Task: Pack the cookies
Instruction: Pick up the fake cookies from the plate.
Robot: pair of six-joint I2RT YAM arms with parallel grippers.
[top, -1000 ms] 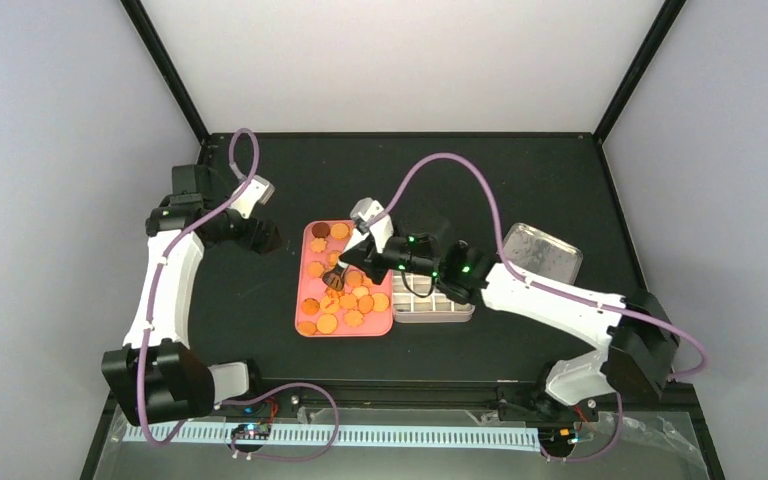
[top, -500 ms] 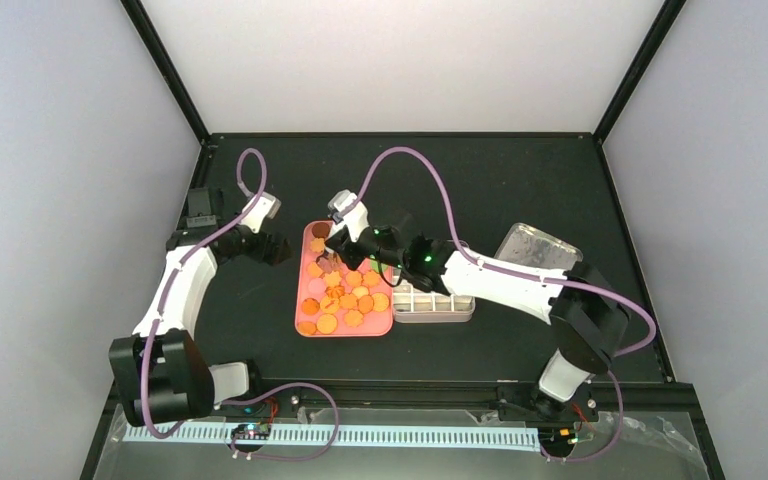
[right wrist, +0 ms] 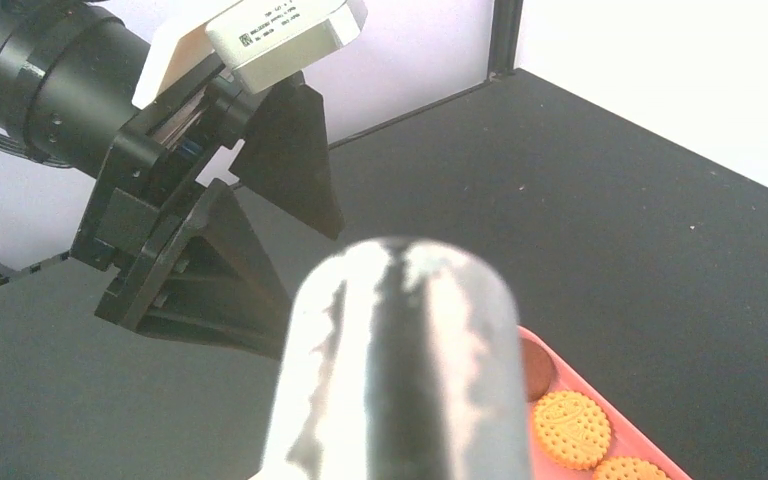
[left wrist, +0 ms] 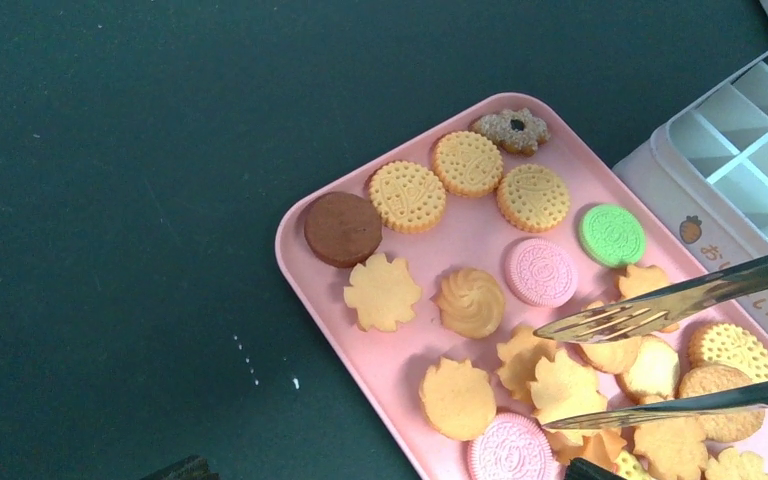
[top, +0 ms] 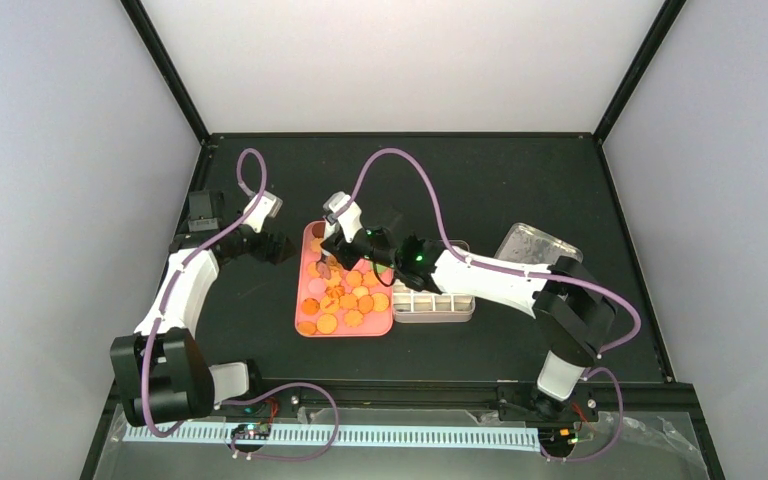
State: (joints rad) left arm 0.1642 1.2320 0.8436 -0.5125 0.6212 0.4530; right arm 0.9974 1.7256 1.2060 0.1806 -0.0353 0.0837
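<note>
Many cookies (left wrist: 470, 300), mostly orange with a few pink, one green and one dark brown, lie on a pink tray (top: 303, 300) left of the table's middle. My right gripper (top: 336, 243) is over the tray's far end, shut on metal tongs (left wrist: 660, 305). In the left wrist view the tong tips stand apart just above the orange cookies. The tongs' handle (right wrist: 400, 370) fills the right wrist view and hides my right fingers. My left gripper (top: 277, 247) is open and empty just left of the tray; it also shows in the right wrist view (right wrist: 310, 290).
A white compartment box (top: 438, 306) stands against the tray's right side and shows in the left wrist view (left wrist: 750, 150). A clear lid (top: 538, 250) lies further right. Black frame posts rise at the table's back corners.
My right arm has stretched left and further over the tray's far end with the tongs. My left gripper has moved right, closer to the tray's left edge.
</note>
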